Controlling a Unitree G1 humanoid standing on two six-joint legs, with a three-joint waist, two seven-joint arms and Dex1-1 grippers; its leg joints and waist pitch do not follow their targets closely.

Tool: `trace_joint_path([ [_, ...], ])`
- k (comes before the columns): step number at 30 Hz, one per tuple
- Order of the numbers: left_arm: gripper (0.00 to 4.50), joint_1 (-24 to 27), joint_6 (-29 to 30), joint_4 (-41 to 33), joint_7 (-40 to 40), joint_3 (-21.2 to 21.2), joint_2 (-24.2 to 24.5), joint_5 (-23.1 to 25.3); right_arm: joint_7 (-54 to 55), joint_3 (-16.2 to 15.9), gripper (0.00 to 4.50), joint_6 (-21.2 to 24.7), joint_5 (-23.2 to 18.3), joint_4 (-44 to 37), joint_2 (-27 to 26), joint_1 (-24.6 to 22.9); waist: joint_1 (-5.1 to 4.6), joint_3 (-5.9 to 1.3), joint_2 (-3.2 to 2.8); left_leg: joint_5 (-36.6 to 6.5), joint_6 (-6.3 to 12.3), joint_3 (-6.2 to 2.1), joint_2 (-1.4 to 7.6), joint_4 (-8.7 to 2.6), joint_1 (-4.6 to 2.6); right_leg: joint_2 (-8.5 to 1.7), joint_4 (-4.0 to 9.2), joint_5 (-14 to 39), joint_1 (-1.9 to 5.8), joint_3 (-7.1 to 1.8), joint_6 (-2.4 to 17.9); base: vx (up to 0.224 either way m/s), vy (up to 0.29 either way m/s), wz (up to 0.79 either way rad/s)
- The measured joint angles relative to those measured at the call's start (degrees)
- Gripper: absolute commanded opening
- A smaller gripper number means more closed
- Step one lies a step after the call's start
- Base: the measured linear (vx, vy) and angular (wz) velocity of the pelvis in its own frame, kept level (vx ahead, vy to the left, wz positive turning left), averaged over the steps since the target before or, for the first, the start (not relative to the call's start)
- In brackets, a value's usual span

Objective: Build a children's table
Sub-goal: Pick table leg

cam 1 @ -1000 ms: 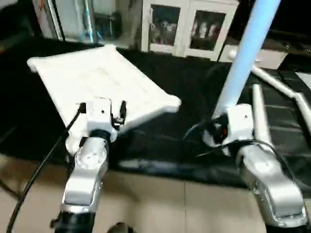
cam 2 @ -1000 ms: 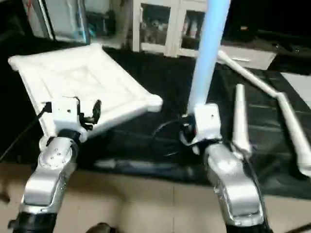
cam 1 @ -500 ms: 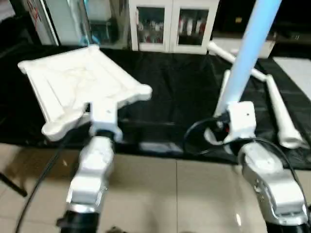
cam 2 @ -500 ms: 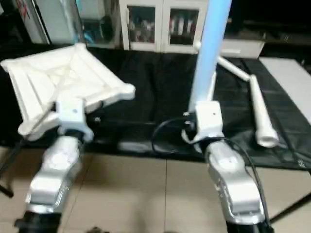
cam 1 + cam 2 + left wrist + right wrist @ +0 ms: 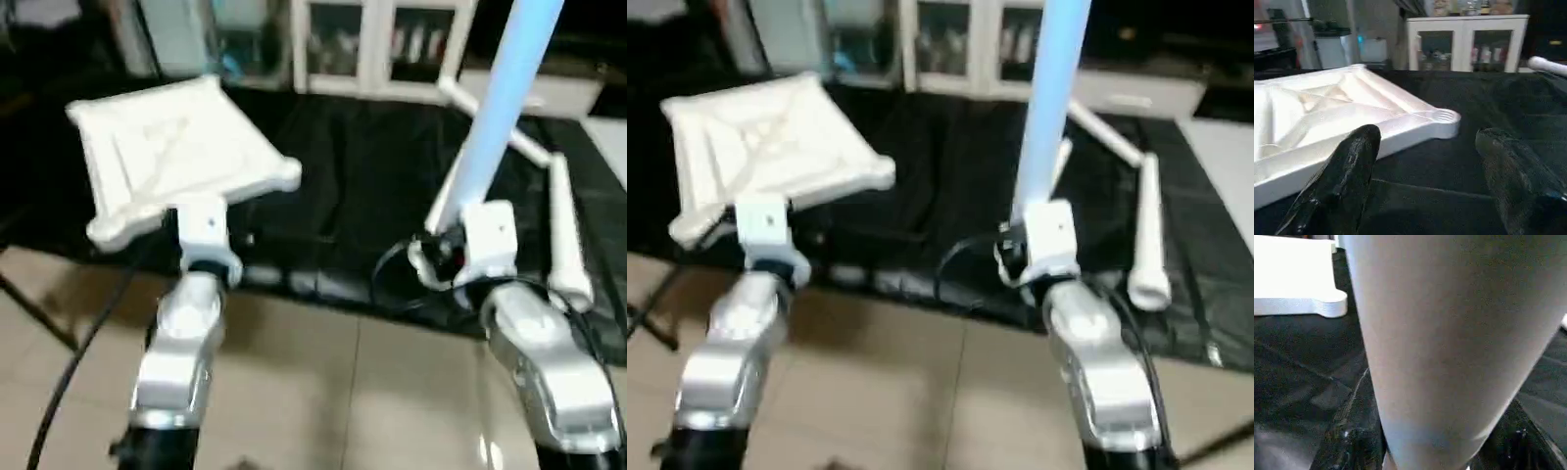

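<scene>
The white tabletop (image 5: 176, 147) lies ribbed side up on the left of the black table, with a round corner socket (image 5: 1444, 116) at its near right corner. My left gripper (image 5: 1430, 134) is open and holds nothing. It hovers just in front of the tabletop's near edge, and one black finger (image 5: 1354, 166) overlaps that edge. My right gripper (image 5: 446, 257) is shut on a white tapered leg (image 5: 500, 108), which stands upright and runs out of the top of the picture. This leg (image 5: 1449, 342) shows close up in the right wrist view.
Three more white legs lie on the right of the black-covered work table (image 5: 323, 284), one near (image 5: 568, 235), one farther back (image 5: 490, 122) and one partly behind the held leg. A white glass-door cabinet (image 5: 382, 44) stands behind. Tiled floor (image 5: 313, 392) lies under my forearms. A black cable (image 5: 88, 343) hangs beside the left arm.
The whole picture has shifted. The table's front edge now sits farther off and more floor shows beneath my arms. The left gripper stays open, and the right keeps the leg upright.
</scene>
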State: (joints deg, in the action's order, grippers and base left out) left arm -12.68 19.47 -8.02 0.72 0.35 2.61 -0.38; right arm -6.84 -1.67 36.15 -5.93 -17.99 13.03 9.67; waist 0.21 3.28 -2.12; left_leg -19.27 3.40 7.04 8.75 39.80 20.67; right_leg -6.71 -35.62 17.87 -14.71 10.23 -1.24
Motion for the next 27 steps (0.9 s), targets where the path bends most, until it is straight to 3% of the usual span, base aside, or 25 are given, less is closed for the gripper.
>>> trace_joint_path([
  [1, 3.56, -0.08, -0.02, 0.0, 0.01, 0.35, 0.45, 0.0, -0.17, -0.14, 1.86, -0.07, -0.05, 0.21, -0.17, 0.41, -0.13, 0.1, -1.18, 2.25, -3.75, -0.21, 1.34, -1.8, -1.24, 1.21, 0.19, 0.07, 0.75, 0.05, -0.06, 0.109, 0.017, 0.41],
  [2, 3.56, 0.07, 0.01, 0.04, 0.01, 0.93, 0.73, -0.04, -0.32, -0.52, 1.86, -0.07, -0.13, 0.24, -1.08, 0.42, -0.55, 0.28, -1.41, 3.67, -6.3, -0.38, 1.7, -2.15, -1.91, 1.95, 0.31, 0.58, 1.14, -0.62, 0.03, 0.109, 0.056, 0.17],
  [3, 3.56, 0.67, 0.0, -0.09, 0.08, 2.04, 1.29, -0.02, -1.0, -2.36, 1.86, -0.07, -0.38, 0.27, -1.75, 1.05, -0.91, 0.15, -0.52, 3.09, -6.47, -0.51, 0.61, -2.46, -2.74, 2.32, -1.9, 1.93, 0.38, -3.02, 2.32, 0.163, 0.054, 0.01],
  [4, 3.56, 0.93, 0.03, -0.04, 0.09, 3.05, 1.84, -0.02, -1.34, -3.46, 1.86, -0.13, -0.57, -0.04, -1.83, 1.13, -1.43, -0.14, 0.1, 2.68, -6.1, -0.73, -0.12, -2.68, -3.21, 2.43, -3.91, 2.17, -0.8, -4.45, 2.47, 0.163, 0.054, 0.01],
  [5, 3.56, 0.95, 0.04, -0.04, 0.11, 3.66, 1.84, -0.02, -1.4, -3.73, 1.86, -0.16, -0.63, -0.08, -1.8, 1.11, -1.76, -0.33, 0.63, 2.25, -5.84, -1.2, -0.79, -2.96, -3.8, 2.48, -6.35, 1.93, -2.57, -5.12, 1.91, 0.23, -0.001, -0.16],
  [6, 3.56, 0.92, 0.04, -0.12, 0.11, 3.69, 1.8, -0.02, -1.36, -3.71, 1.86, -0.16, -0.62, -0.06, -1.59, 1.12, -2.38, -0.65, 1.15, 1.5, -5.39, -1.73, -1.64, -3.16, -4.47, 2.4, -7.71, 1.21, -5.29, -5.9, 0.66, 0.22, -0.034, -0.2],
  [7, 3.56, 0.87, 0.03, -0.17, 0.1, 3.68, 1.72, -0.02, -1.33, -3.67, 1.86, -0.17, -0.63, -0.06, -1.56, 1.11, -3.02, -0.97, 2.03, 1.06, -5.49, -1.75, -2.49, -3.48, -5.03, 2.07, -6.94, 0.64, -7.39, -6.91, -0.05, 0.22, -0.034, -0.2],
  [8, 3.56, 0.74, 0.03, -0.25, 0.09, 3.53, 1.64, -0.02, -1.3, -3.57, 1.86, -0.18, -0.61, -0.06, -1.5, 1.05, -3.48, -1.21, 3.23, 0.47, -5.67, -1.58, -3.73, -3.64, -5.58, 1.33, -4.58, -0.51, -8.37, -8.07, -0.07, 0.21, -0.061, -0.21],
  [9, 3.56, 0.35, 0.08, 0.22, 0.04, 2.58, 0.59, -0.03, -1.24, -2.52, 1.86, -0.54, -0.52, -0.14, -0.71, 0.13, -3.78, -0.98, 4.04, -1.34, -1.81, -1.51, -4.56, -1.21, -5.42, 1.83, -5.17, -1.43, -7.37, -9.95, 0.03, 0.215, -0.028, 0.07],
  [10, 3.56, 0.42, 0.06, 0.22, -0.25, 0.6, -0.45, -0.23, -1.15, -1.57, 1.86, -0.47, -0.17, 0.57, -0.09, -0.5, -3.07, -0.98, 3.87, -1.92, 1.01, -1.75, -4.84, 1.89, -4.62, 2.49, -4.52, -0.71, -6.03, -10.77, 0.6, 0.347, -0.031, 0.11],
  [11, 3.56, 0.43, 0.03, 0.2, -0.5, -0.56, -0.59, -0.56, -0.96, -0.21, 1.86, -0.35, 0.2, 1.25, 0.01, -0.6, -2.48, -1.02, 3.63, -1.86, 0.9, -1.95, -5.41, 6.1, -2.18, 3.13, -2.89, -0.51, -4.12, -11.47, 0.62, 0.24, 0.01, 0.2],
  [12, 3.56, 0.42, 0.0, 0.04, -0.5, -0.45, -0.34, -0.61, -0.89, 0.08, 1.86, -0.35, 0.35, 1.15, -0.13, -0.47, -1.78, -1.04, 3.49, -1.4, 0.11, -2.01, -5.72, 6.6, -0.44, 3.48, -1.51, -0.49, -2.74, -11.53, 0.67, 0.248, 0.003, 0.02],
  [13, 3.56, 0.42, -0.04, -0.25, -0.5, -0.04, 0.15, -0.61, -0.84, 0.04, 1.86, -0.35, 0.53, 1.07, -0.36, -0.14, -1.05, -1.12, 3.12, -0.74, -0.96, -2.04, -5.63, 5.76, 1.15, 3.71, -0.51, -0.35, -1.55, -10.98, 0.91, 0.223, 0.007, -0.02],
  [14, 3.56, 0.43, -0.11, -0.65, -0.5, 0.67, 0.61, -0.6, -0.73, 0.05, 1.86, -0.36, 0.57, 0.94, -0.61, 0.38, -0.2, -1.11, 2.16, 0.5, -2.14, -2.07, -4.49, 2.72, 2.95, 4.68, 0.7, 0.07, 0.02, -10.26, 1.02, 0.223, 0.007, -0.02],
  [15, 3.56, 0.44, -0.2, -0.8, -0.5, 1.14, 0.68, -0.59, -0.66, 0.03, 1.86, -0.4, 0.55, 0.63, -0.64, 0.85, 0.22, -1.13, 0.61, 1.85, -1.81, -2.13, -2.67, -1.67, 3.49, 5.77, 1.59, 0.43, 1.28, -8.82, 0.85, 0.235, 0.042, 0.02],
  [16, 3.56, 0.44, -0.28, -0.81, -0.56, 1.38, 0.9, -0.59, -0.66, -0.14, 1.86, -0.53, 0.51, 0.56, -0.96, 1.31, 0.33, -0.9, -1.14, 6.0, -2.7, -2.58, -1.07, -3.16, 3.08, 6.52, 1.23, 1.27, 2.08, -7.05, 0.51, 0.229, 0.115, -0.15],
  [17, 3.56, 1.18, -0.34, -0.61, -0.56, 2.34, 1.6, -0.52, -0.86, -1.51, 1.86, -0.51, 0.16, 0.61, -2.2, 1.83, 0.16, -0.83, -1.18, 6.94, -3.1, -3.14, -1.75, -1.59, 2.63, 5.49, -2.64, 3.46, 1.41, -6.25, 1.63, 0.229, 0.115, -0.15],
  [18, 3.56, 1.12, -0.27, -0.08, -0.6, 3.2, 2.17, -0.5, -1.11, -2.21, 1.86, -0.54, -0.28, 0.34, -2.42, 1.63, -0.43, -1.01, -0.15, 6.06, -2.79, -3.14, -2.61, -1.17, 2.28, 5.01, -6.33, 3.95, -0.06, -6.67, 1.47, 0.231, 0.095, -0.08],
  [19, 3.56, 1.12, -0.28, 0.12, -0.8, 3.26, 2.16, -0.52, -1.19, -2.23, 1.86, -0.54, -0.37, 0.32, -2.17, 1.29, -0.73, -1.07, 0.04, 5.53, -2.46, -3.13, -3.06, -1.18, 1.93, 4.85, -8.32, 3.81, -2.0, -6.97, 1.07, 0.231, 0.049, 0.13],
  [20, 3.56, 1.11, -0.38, 0.12, -1.94, 3.0, 2.27, -1.02, -1.22, -2.09, 1.86, -0.54, -0.34, 0.34, -1.71, 1.2, -1.1, -1.08, 0.09, 5.06, -2.07, -2.97, -3.44, -1.42, 1.43, 4.97, -8.88, 2.96, -4.79, -6.95, -0.39, 0.231, 0.049, 0.13],
  [22, 3.56, 0.7, -0.69, 0.1, -3.72, 2.04, 2.57, -1.88, -1.23, -1.47, 1.86, -0.55, -0.26, 0.13, -1.57, 1.1, -1.31, -1.22, 0.91, 4.8, -2.1, -2.14, -4.41, -1.47, 0.72, 4.49, -7.04, 0.46, -8.85, -7.91, -2.97, 0.153, 0.021, 0.04],
  [23, 3.56, 0.44, -0.93, 0.07, -4.56, 1.57, 2.79, -2.32, -1.24, -1.1, 1.86, -0.55, -0.22, 0.04, -1.56, 1.06, -1.11, -1.49, 2.05, 4.55, -2.13, -1.5, -5.58, -1.42, 0.56, 3.43, -3.89, -2.77, -9.98, -8.88, -2.82, 0.11, 0.003, 0.08],
  [24, 3.56, 0.16, -1.29, 0.27, -5.84, 0.71, 2.9, -2.66, -1.23, -0.56, 1.86, -0.62, -0.17, 0.03, -1.33, 0.92, -1.1, -1.44, 3.26, 4.03, -2.34, -0.95, -6.66, -0.94, 0.69, 2.5, -3.36, -6.31, -10.97, -10.44, -0.63, 0.0, 0.0, 0.0],
  [25, 3.56, 0.15, -1.48, 0.32, -7.1, -0.4, 3.05, -2.94, -1.2, -0.1, 1.86, -0.61, -0.15, 0.13, -1.27, 0.6, -0.74, -1.43, 3.21, 4.12, -2.08, -1.07, -6.66, -0.82, 1.24, 2.68, -3.29, -6.25, -11.02, -10.96, -0.6, 0.048, -0.055, 0.17],
  [27, 3.56, -0.29, -1.96, 1.08, -11.0, -1.25, 5.06, -4.07, -1.18, 0.16, 1.86, -0.6, -0.14, 0.14, -1.36, 0.43, 0.05, -1.4, 3.1, 4.49, -3.18, -1.51, -5.86, -2.18, 1.38, 3.44, -2.0, -6.98, -10.9, -10.56, -0.15, 0.039, -0.056, 0.05],
])
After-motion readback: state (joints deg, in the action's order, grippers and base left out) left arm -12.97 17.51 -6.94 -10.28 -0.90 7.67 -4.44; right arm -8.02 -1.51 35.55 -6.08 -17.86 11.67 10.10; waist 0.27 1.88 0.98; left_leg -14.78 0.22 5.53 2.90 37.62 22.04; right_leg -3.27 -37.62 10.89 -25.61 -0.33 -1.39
